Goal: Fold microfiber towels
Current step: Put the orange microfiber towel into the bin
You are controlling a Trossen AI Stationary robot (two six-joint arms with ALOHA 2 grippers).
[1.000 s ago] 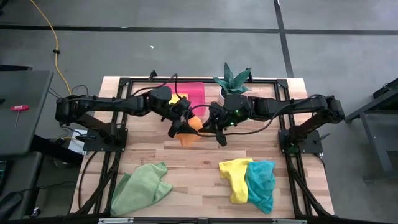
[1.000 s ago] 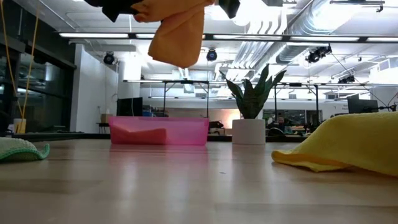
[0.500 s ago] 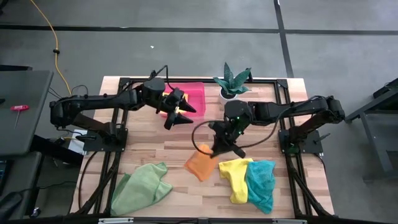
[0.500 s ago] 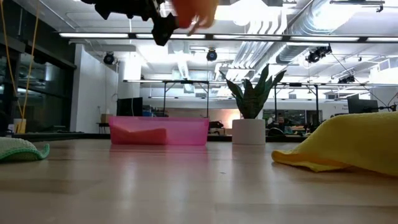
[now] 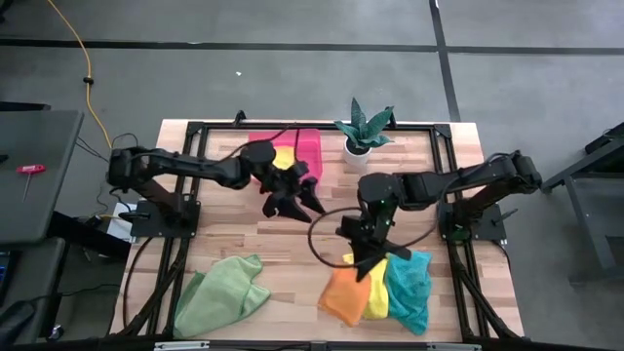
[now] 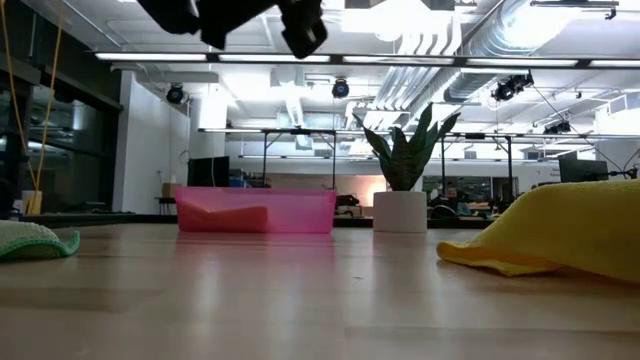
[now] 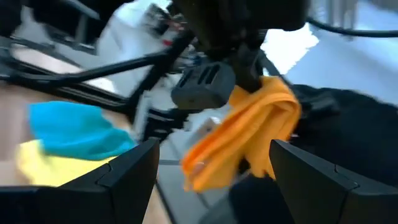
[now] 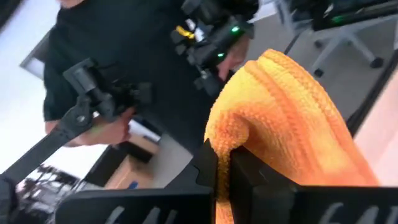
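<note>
Right gripper (image 5: pixel 363 259) clamped on orange towel (image 5: pixel 343 292).
Left gripper (image 5: pixel 302 200) spread wide, empty, above table (image 5: pixel 292 244) centre.

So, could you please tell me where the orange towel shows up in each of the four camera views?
High view: the orange towel hangs from the right gripper, low and right of centre, beside the yellow towel.
Low view: not in it.
Left wrist view: right of centre, dangling from the other arm's gripper.
Right wrist view: fills the centre and right, pinched in the jaws.
Shared landmark: the yellow towel, also in the left wrist view and the low view.
</note>
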